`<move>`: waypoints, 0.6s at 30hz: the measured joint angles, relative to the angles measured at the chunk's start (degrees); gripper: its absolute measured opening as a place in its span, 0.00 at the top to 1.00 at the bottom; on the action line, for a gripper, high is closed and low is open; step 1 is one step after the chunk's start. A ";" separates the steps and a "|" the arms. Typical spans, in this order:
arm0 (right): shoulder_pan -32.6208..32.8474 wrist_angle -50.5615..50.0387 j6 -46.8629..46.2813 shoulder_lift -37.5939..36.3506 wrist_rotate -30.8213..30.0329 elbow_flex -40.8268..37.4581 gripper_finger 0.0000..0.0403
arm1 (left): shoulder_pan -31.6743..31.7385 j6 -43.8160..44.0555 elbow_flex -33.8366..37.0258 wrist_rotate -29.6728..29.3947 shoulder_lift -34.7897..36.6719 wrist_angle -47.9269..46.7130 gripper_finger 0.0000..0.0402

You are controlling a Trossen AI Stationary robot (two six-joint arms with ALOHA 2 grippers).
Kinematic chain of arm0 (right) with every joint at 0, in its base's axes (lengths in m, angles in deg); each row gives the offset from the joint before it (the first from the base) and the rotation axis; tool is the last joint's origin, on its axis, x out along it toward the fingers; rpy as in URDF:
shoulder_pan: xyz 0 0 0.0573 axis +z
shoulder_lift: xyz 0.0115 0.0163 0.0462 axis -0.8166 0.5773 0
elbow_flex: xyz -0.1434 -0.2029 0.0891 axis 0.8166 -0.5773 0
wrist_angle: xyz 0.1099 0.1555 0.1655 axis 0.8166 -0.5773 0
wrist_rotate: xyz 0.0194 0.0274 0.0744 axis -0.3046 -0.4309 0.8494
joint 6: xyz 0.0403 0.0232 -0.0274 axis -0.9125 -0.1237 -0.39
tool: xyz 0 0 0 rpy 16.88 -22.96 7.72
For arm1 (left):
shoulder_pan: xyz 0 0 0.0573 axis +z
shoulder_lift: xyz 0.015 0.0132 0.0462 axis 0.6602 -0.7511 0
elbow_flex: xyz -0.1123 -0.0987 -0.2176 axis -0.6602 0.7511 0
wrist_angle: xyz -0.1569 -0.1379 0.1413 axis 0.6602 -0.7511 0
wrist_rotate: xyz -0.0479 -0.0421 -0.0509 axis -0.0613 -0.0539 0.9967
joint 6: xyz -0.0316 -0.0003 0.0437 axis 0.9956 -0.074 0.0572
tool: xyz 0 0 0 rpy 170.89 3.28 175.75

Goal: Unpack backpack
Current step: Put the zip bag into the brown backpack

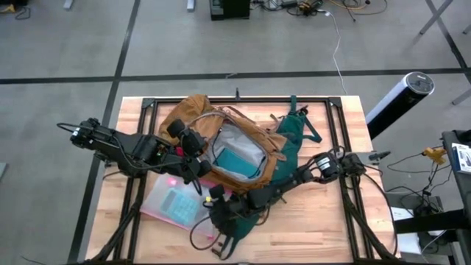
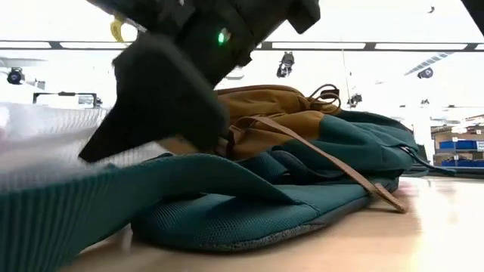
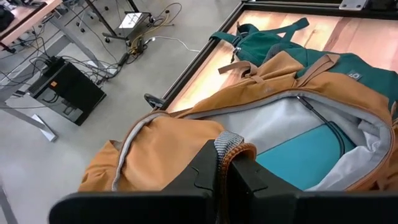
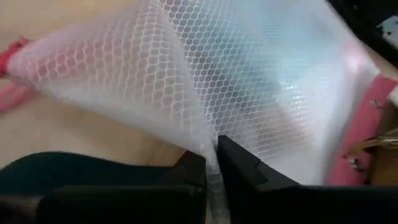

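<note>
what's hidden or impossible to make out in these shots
- Teal flat item inside the mustard-tan backpack: the grey lining covers its edges in the left wrist and high views, so what it is stays unclear.
- Contents of the clear honeycomb-textured pink-edged pouch: only a blurred teal shape shows in the high view; the right gripper is shut on it.
- Low view: a dark arm blocks the left part of the table.
- Left gripper, shut on the backpack's rim, hides the rim there.

Wooden table (image 1: 316, 228) carries the backpack (image 1: 283, 143) and mesh pouch (image 1: 173, 206).
</note>
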State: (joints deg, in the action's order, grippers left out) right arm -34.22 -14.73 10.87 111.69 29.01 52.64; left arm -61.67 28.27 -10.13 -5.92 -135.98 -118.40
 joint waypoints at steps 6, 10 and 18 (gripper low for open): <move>2.45 -10.81 0.82 -8.79 0.92 2.58 0.99 | -0.01 0.11 -0.02 -0.05 0.03 -1.63 1.00; 4.57 -16.58 1.18 -18.48 -0.68 3.00 1.00 | 0.00 0.39 -0.02 -0.03 0.10 -1.67 1.00; 6.81 -22.58 3.90 -37.24 -19.48 2.96 1.00 | 0.00 0.81 -0.02 -0.03 0.13 -0.58 1.00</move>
State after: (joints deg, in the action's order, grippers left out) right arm -27.41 -37.31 14.78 74.45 9.54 55.60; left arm -61.67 29.08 -10.16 -5.95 -135.85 -118.98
